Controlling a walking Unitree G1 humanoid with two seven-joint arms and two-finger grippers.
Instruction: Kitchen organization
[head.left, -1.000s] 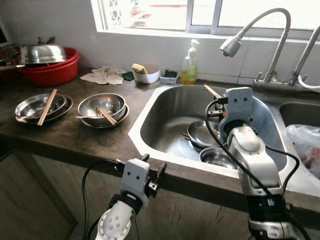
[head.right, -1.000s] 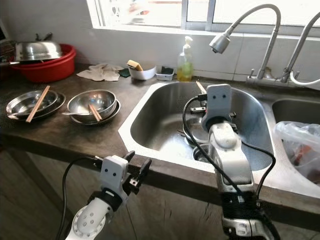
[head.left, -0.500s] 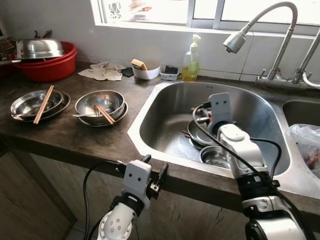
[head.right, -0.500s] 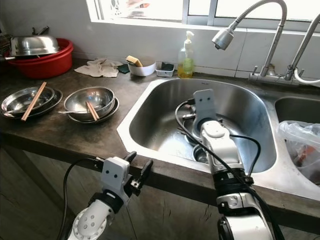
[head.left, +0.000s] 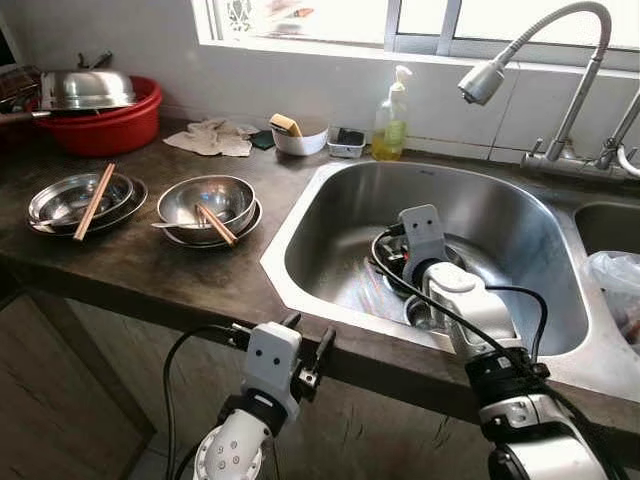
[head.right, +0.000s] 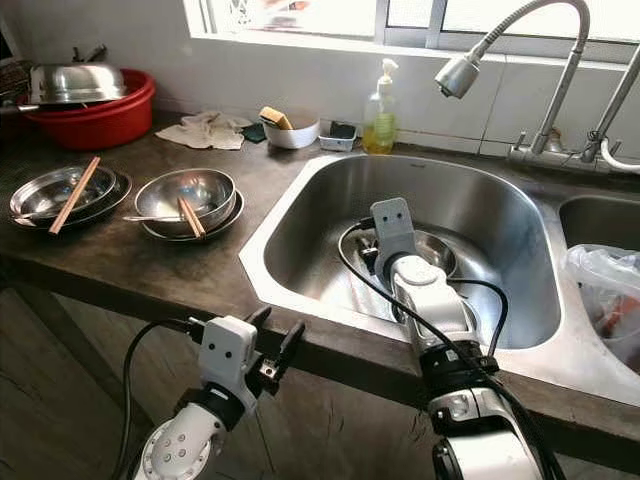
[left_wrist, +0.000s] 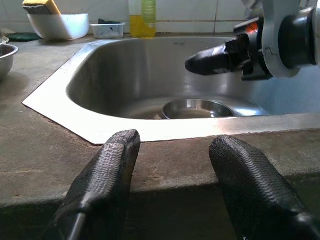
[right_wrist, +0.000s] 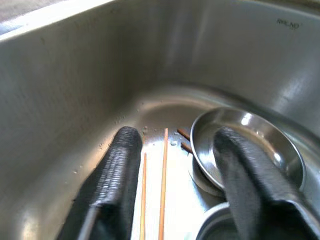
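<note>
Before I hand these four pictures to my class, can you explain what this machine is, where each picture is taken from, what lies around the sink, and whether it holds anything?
It is a walking humanoid robot with two silver arms, each ending in two long black fingers. The two wide pictures come from cameras in its head, looking down at a kitchen counter. The other two come from cameras on its wrists, looking along the fingers.

The right gripper reaches down into the steel sink, open and holding nothing, just above a pair of chopsticks lying beside a steel bowl. The left gripper waits open at the counter's front edge, also holding nothing.

On the counter stand stacked steel bowls with chopsticks, a red basin, a cloth and a soap bottle.
</note>
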